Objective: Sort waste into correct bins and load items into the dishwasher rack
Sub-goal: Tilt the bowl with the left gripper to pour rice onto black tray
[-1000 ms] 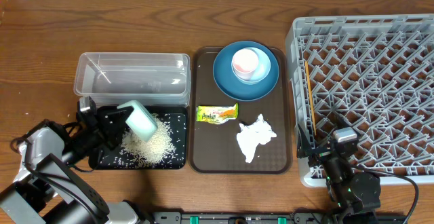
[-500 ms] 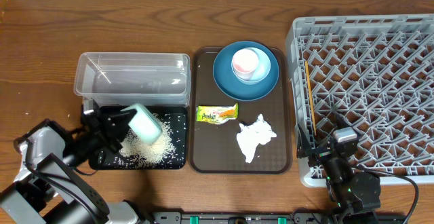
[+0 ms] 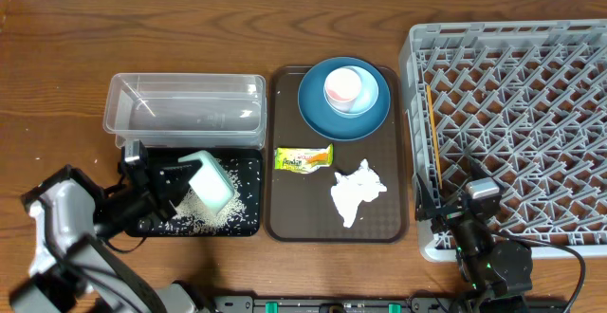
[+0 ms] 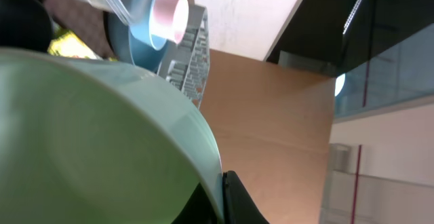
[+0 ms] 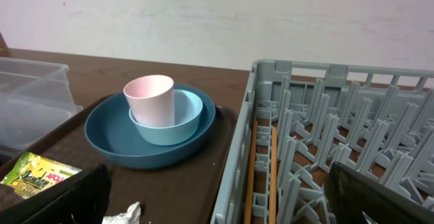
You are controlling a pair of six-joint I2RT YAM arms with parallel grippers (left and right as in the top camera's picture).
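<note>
My left gripper (image 3: 174, 182) is shut on the rim of the pale mint-white bowl (image 3: 211, 179) and holds it tilted over the black tray (image 3: 245, 164). Loose rice (image 3: 201, 211) lies in that tray. The bowl fills the lower left of the left wrist view (image 4: 88, 136). The dark-blue plate (image 3: 322, 119) holds the light-blue bowl (image 3: 368, 99) and the pink cup (image 3: 341, 85). The wrapper (image 3: 303, 158) and napkin (image 3: 358, 192) lie on the brown tray. My right gripper (image 3: 471, 214) is open and empty at the grey rack's (image 3: 512, 123) front left corner.
The clear tub (image 3: 185, 109) stands just behind the black tray. The brown serving tray (image 3: 285, 220) lies between the bins and the rack. A thin wooden stick (image 3: 433, 133) lies along the rack's left side and shows in the right wrist view (image 5: 251, 170).
My left gripper has carried the mint bowl a little to the right and toward the front over the black tray. The right arm has not moved.
</note>
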